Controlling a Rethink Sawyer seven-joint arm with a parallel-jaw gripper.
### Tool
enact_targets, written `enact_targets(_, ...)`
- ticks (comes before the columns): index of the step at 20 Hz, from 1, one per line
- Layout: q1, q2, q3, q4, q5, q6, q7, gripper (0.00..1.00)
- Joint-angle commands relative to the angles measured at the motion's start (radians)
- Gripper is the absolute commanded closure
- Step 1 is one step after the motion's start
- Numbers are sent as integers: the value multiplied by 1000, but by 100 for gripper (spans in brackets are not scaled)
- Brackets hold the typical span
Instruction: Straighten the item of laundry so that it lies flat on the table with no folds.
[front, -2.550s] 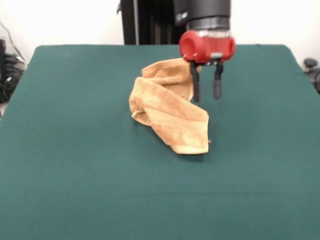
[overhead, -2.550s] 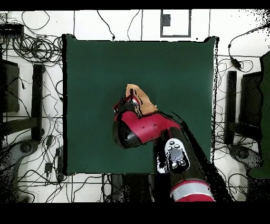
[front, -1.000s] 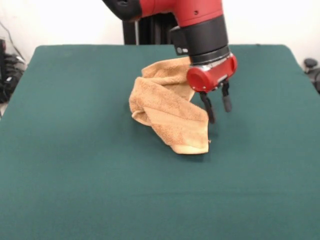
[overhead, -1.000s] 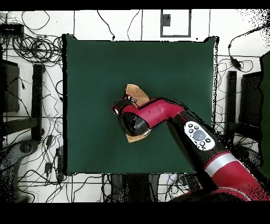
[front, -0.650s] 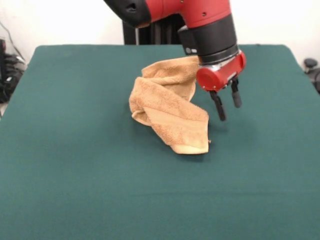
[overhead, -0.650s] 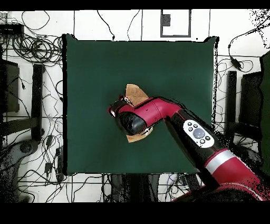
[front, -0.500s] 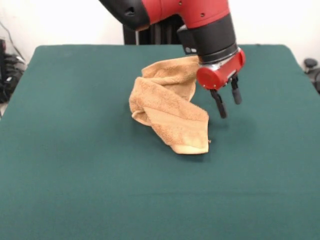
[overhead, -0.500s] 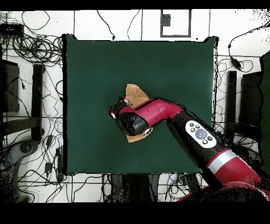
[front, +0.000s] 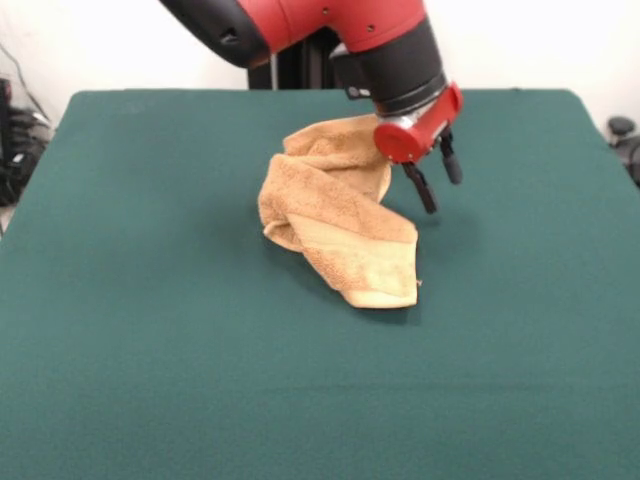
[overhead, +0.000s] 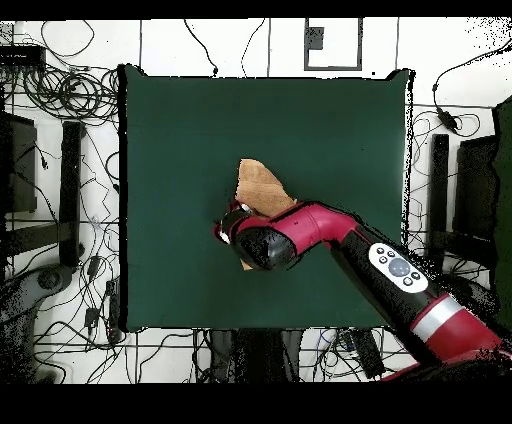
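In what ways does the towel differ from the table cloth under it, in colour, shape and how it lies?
The towel is tan-orange; the table cover is dark green. The towel is bunched and twisted, with folds that rise off the surface; the table cover lies flat and smooth. The towel takes up only a small patch near the middle; the table spreads far wider on every side. Both are cloth. The gripper hangs beside the towel with jaws open, holding nothing.

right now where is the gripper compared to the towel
In the front view the gripper hangs open above the table, just right of the crumpled towel's upper fold and apart from it.
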Motion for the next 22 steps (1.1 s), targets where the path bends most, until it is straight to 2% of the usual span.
enact_targets(1,-6,27,81,70,-22,147,-352,0)
enact_targets(5,-43,53,88,57,-3,160,-374,0)
enact_targets(9,-81,17,93,69,7,158,-343,0)
enact_targets(15,-88,-98,107,69,23,176,-269,0)
enact_targets(18,-73,-129,91,62,0,146,-222,0)
enact_targets(22,-36,-215,33,65,-52,57,-88,0)
